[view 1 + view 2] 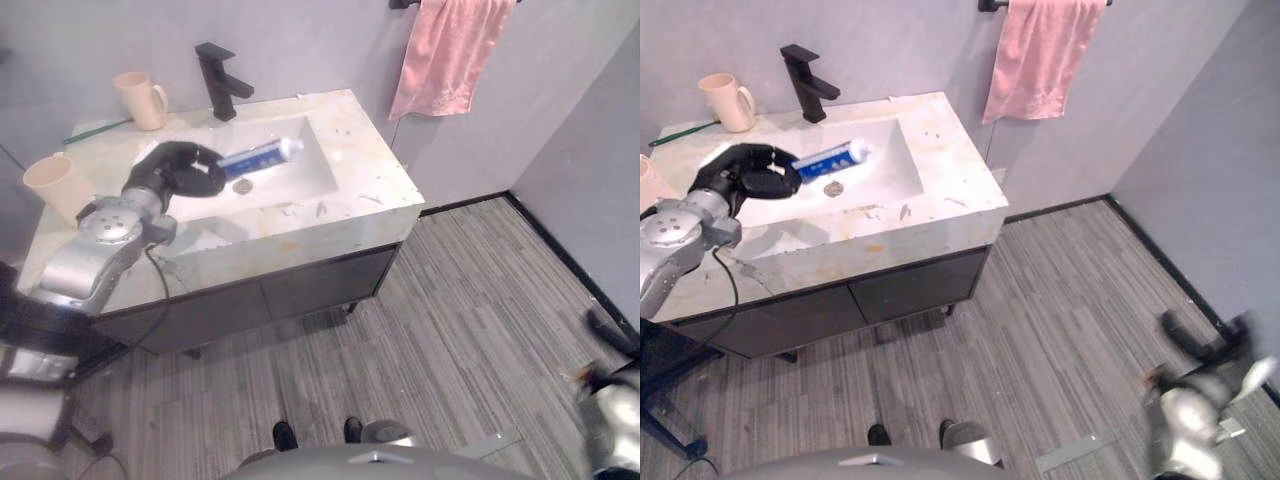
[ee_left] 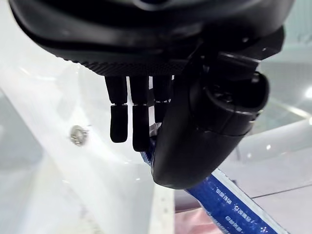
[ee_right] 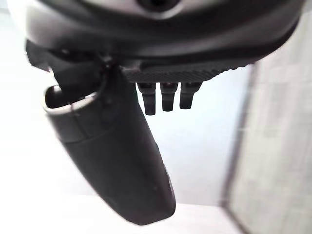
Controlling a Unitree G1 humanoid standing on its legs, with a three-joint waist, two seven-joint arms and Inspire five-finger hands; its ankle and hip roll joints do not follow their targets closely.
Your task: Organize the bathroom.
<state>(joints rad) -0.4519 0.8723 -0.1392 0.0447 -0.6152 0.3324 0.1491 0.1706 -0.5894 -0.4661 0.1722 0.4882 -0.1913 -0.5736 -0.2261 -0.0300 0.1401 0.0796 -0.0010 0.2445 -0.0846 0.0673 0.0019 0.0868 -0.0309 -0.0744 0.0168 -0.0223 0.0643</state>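
Observation:
A blue and white toothpaste tube (image 1: 262,155) hangs level over the sink basin (image 1: 300,180), just above the drain (image 1: 243,186). My left hand (image 1: 180,170) is shut on its rear end. In the left wrist view the thumb (image 2: 204,126) and fingers (image 2: 132,122) pinch the tube (image 2: 229,200). My right hand (image 1: 1195,410) is low over the floor at the right, far from the vanity. Its fingers (image 3: 166,100) hang relaxed and hold nothing.
The marble vanity top (image 1: 375,165) carries a black faucet (image 1: 220,80), a beige mug (image 1: 143,100) at the back left and a second beige cup (image 1: 58,185) on the left. A thin green stick (image 1: 98,129) lies beside the mug. A pink towel (image 1: 450,55) hangs on the wall.

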